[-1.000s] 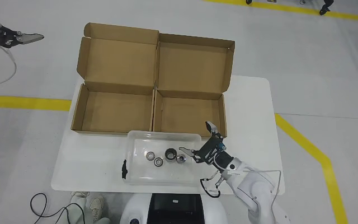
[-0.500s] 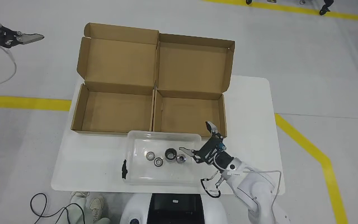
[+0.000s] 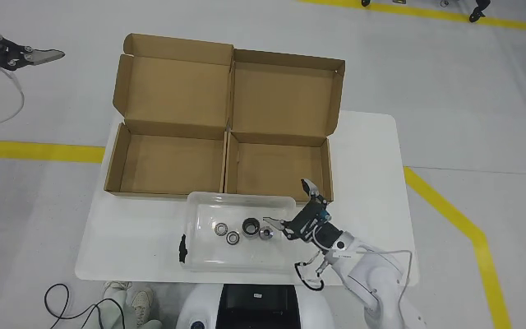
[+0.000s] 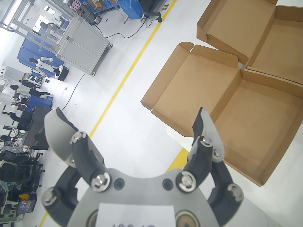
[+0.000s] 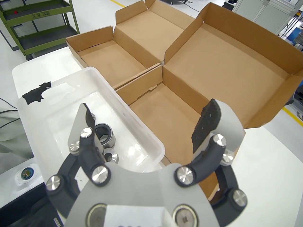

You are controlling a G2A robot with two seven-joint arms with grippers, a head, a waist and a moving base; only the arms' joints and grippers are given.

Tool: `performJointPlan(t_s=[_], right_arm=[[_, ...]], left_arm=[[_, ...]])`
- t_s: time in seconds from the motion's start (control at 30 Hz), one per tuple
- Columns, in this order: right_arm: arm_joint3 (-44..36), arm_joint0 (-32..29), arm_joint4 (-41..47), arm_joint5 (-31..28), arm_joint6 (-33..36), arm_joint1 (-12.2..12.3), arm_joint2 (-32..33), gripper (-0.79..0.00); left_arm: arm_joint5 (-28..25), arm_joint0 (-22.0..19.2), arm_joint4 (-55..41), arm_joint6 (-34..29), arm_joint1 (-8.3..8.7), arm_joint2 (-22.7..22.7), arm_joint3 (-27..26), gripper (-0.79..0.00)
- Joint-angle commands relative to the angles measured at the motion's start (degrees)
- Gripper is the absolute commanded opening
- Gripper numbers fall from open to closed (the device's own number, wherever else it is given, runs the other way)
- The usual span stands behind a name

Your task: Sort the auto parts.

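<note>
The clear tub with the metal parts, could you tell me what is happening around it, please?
The right gripper hangs open over one end of the tub, beside the metal parts, holding nothing. The parts all lie in the tub; none is in the cardboard boxes behind it. The left gripper is open, off beyond the table.

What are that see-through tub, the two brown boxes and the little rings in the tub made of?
Tub: likely clear glossy plastic, see-through with glints. Boxes: matte brown cardboard with folded flaps. Rings: probably metal, shiny silver-grey.
</note>
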Motion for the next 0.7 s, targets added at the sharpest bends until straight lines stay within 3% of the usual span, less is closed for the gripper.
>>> performJointPlan(t_s=[0.0,0.17,0.47,0.6,0.67], right_arm=[[-0.05,0.88,-0.32,-2.14,1.99,0.16,-0.93,0.000],[0.37,4.68,1.67,-6.59,11.86,0.24,-3.83,0.000],[4.00,13.06,9.45,-6.78,29.98,-0.49,-10.09,0.000],[5.60,15.94,11.74,-7.37,34.08,-0.69,-12.48,-0.243],[5.99,16.76,12.27,-7.41,35.92,-0.71,-13.47,-0.314]], left_arm=[[0.00,0.00,0.00,0.00,0.00,0.00,0.00,0.000],[0.00,0.00,0.00,0.00,0.00,0.00,0.00,0.000],[0.00,0.00,0.00,0.00,0.00,0.00,0.00,0.000],[0.00,0.00,0.00,0.00,0.00,0.00,0.00,0.000],[0.00,0.00,0.00,0.00,0.00,0.00,0.00,0.000]])
